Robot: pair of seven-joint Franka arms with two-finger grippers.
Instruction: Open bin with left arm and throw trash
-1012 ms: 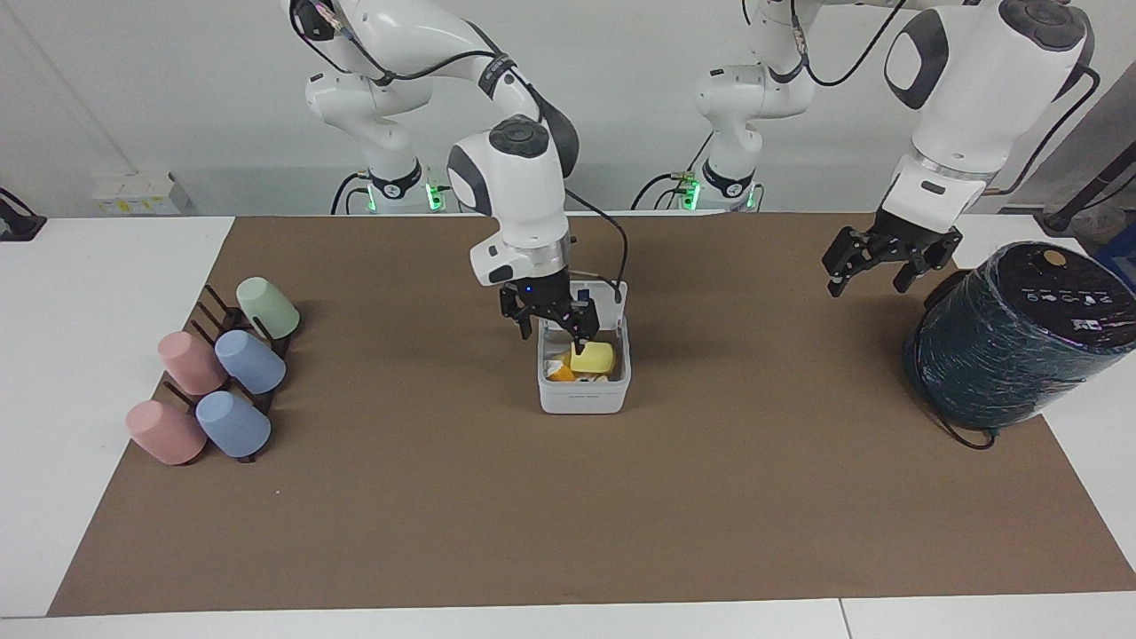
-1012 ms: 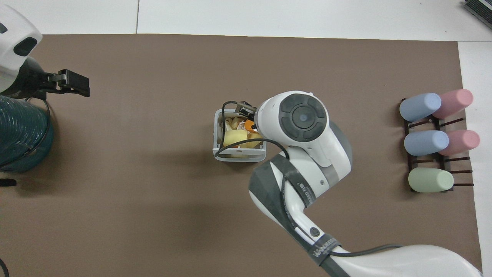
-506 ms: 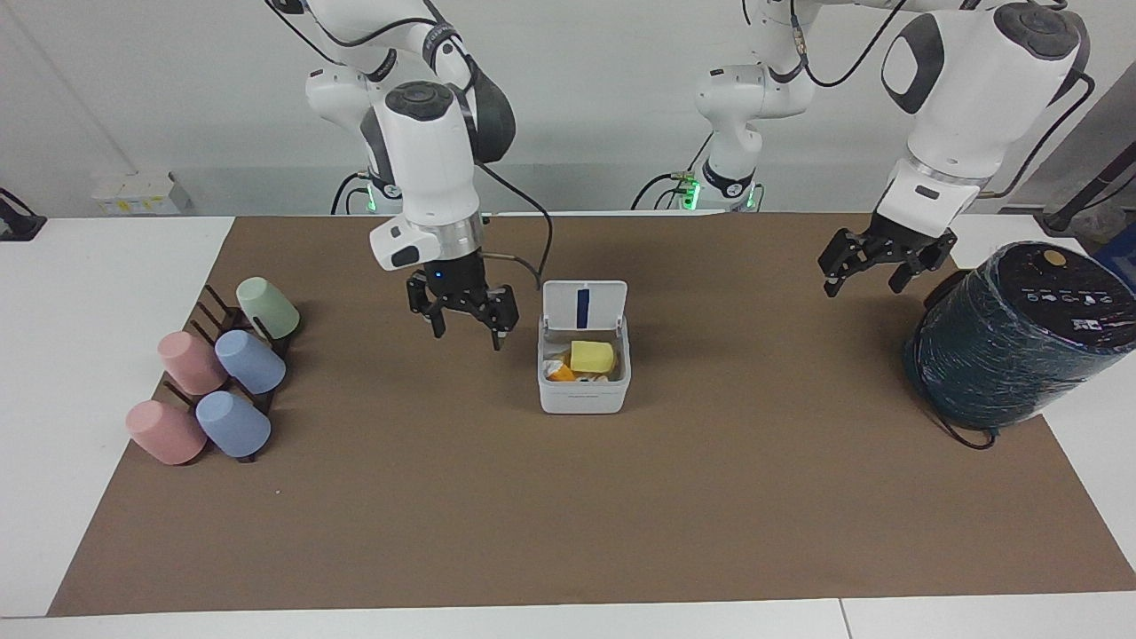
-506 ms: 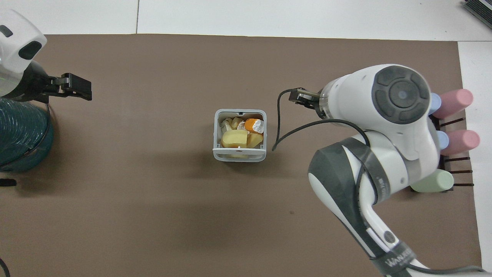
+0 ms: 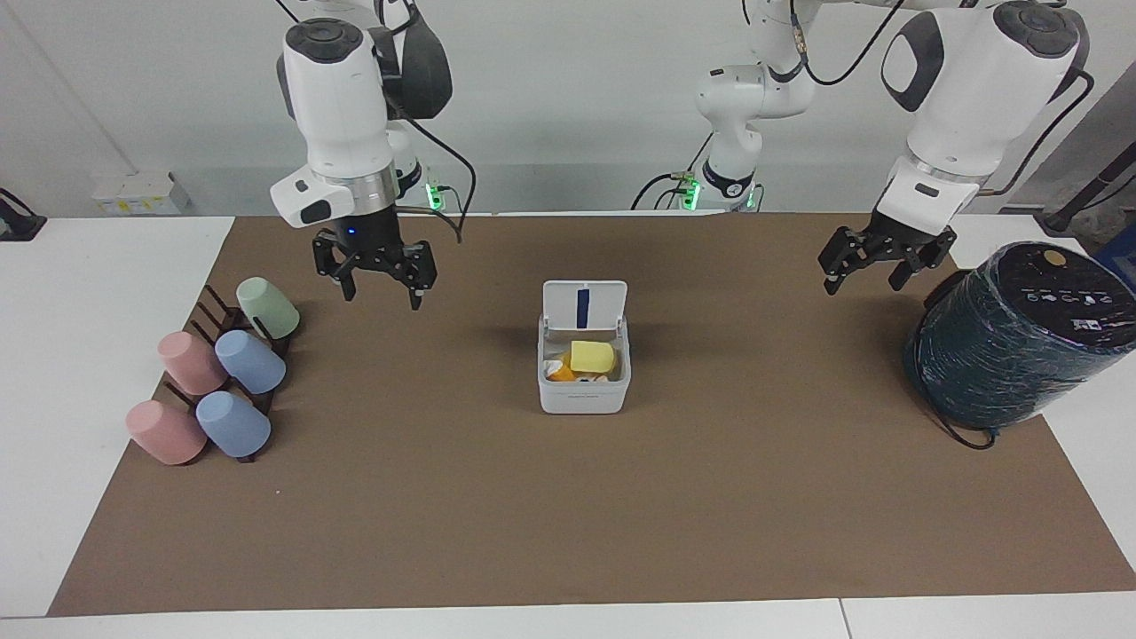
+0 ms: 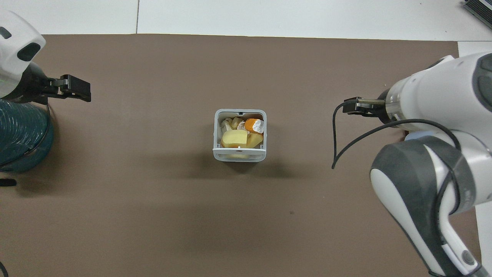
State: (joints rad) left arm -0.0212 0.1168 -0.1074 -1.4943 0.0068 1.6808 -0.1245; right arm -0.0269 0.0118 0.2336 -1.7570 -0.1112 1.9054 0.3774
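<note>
The white bin (image 5: 583, 396) stands mid-mat with its lid (image 5: 584, 306) flipped up, blue strip showing. The trash lies inside: a pale yellow wedge (image 5: 592, 357), an orange chunk (image 5: 561, 374). The overhead view shows the bin's rim (image 6: 239, 157), the wedge (image 6: 234, 138), the orange chunk (image 6: 251, 124) and a pale lump (image 6: 230, 124). My right gripper (image 5: 382, 297) is open and empty, raised over the mat between the bin and the cups. My left gripper (image 5: 863, 286) is open and empty, raised beside the dark green cylinder; it also shows in the overhead view (image 6: 77, 88).
A big dark green wrapped cylinder (image 5: 1012, 342) stands at the left arm's end of the mat, seen also in the overhead view (image 6: 21, 134). A rack of pastel cups (image 5: 222, 373) lies at the right arm's end. A brown mat (image 5: 568, 532) covers the table.
My right gripper has risen out of the bin and swung toward the cup rack, empty. The yellow wedge stays in the bin. The left arm has barely moved.
</note>
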